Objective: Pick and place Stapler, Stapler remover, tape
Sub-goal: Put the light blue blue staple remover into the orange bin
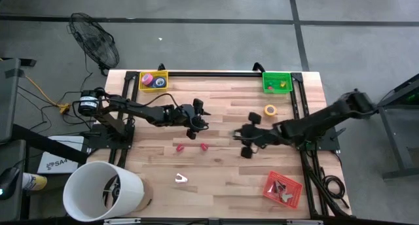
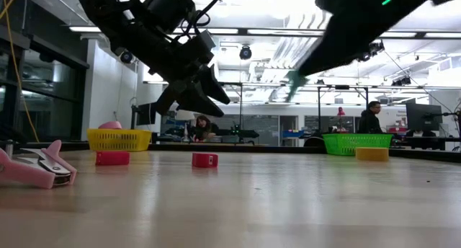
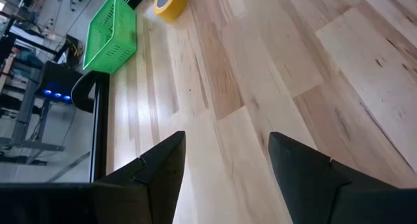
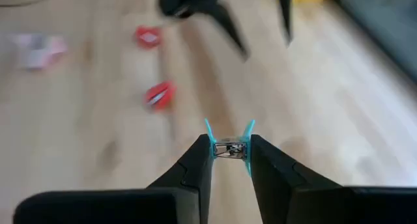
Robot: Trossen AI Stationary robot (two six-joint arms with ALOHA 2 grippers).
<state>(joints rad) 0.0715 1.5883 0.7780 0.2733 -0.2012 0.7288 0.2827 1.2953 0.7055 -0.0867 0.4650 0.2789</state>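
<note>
At the desk's point(image 1: 216, 179) near-left corner a large white bucket point(image 1: 103, 191) overhangs the edge. At the far-left corner sits a yellow basket point(image 1: 153, 80) holding a pink roll and a blue one. The left arm reaches from the left side toward the middle, its left end effector point(image 1: 195, 120) raised above the wood with its fingers point(image 3: 163, 168) spread apart and nothing between them. Just in front of it, two small red staplers point(image 1: 179, 148) and point(image 1: 203, 146) lie side by side on the desk, and nearer the front edge lies a pink-and-white stapler remover point(image 1: 181, 179). The right arm stretches in from the right edge, raised well above the desk and tilted downward; its right end effector point(image 4: 229, 150) is closed on a small blue stapler remover point(image 4: 229, 148), just right of the red staplers. Beyond it a roll of yellow tape point(image 1: 270, 110) stands on the desk, near a green basket point(image 1: 276, 82) in the far-right corner with small items inside. An orange basket point(image 1: 283, 188) at the near right holds pale pieces I cannot identify.
</note>
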